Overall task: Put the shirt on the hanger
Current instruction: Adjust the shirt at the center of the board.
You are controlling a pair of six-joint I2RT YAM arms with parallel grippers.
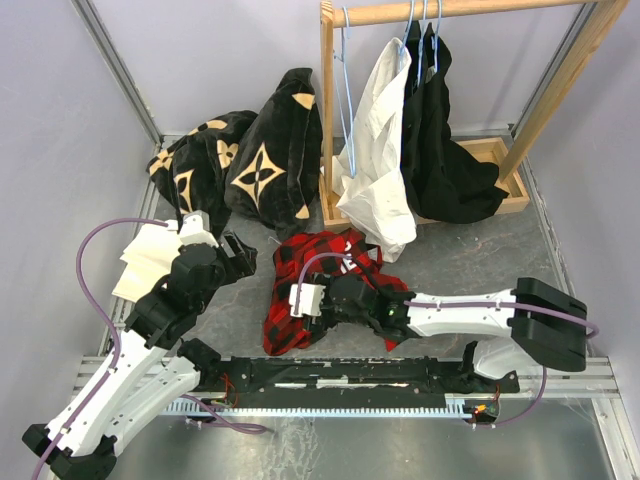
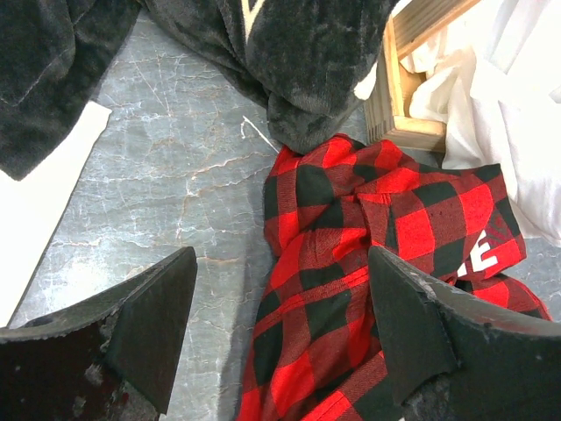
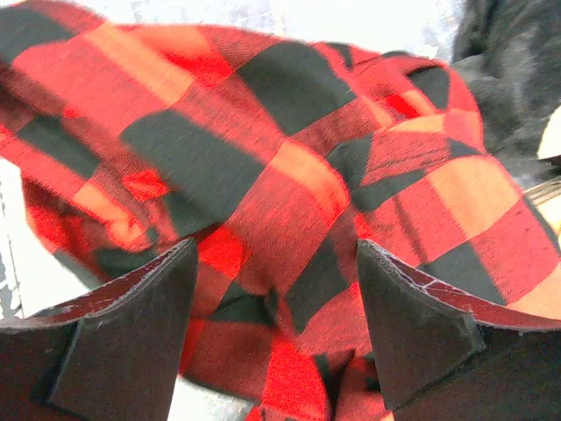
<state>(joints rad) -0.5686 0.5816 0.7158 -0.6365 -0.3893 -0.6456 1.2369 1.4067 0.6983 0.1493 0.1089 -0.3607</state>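
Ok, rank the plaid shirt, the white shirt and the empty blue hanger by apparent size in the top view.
1. White shirt and plaid shirt: they look alike in spread; the right arm hides part of the plaid one, so no ranking.
2. Blue hanger: smallest.

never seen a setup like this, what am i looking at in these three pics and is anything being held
Two white-and-black robot arms are bolted at the table's near edge. The overhead picture looks down from behind them; the other two come from cameras on each wrist, so the dark wedges at the bottom are that arm's own fingers. A crumpled red-and-black plaid shirt lies on the grey table. The right pincer hovers open just over it; the left pincer is open beside it. Nothing is held. A light-blue wire hanger hangs on the wooden rail behind, beside a white shirt.
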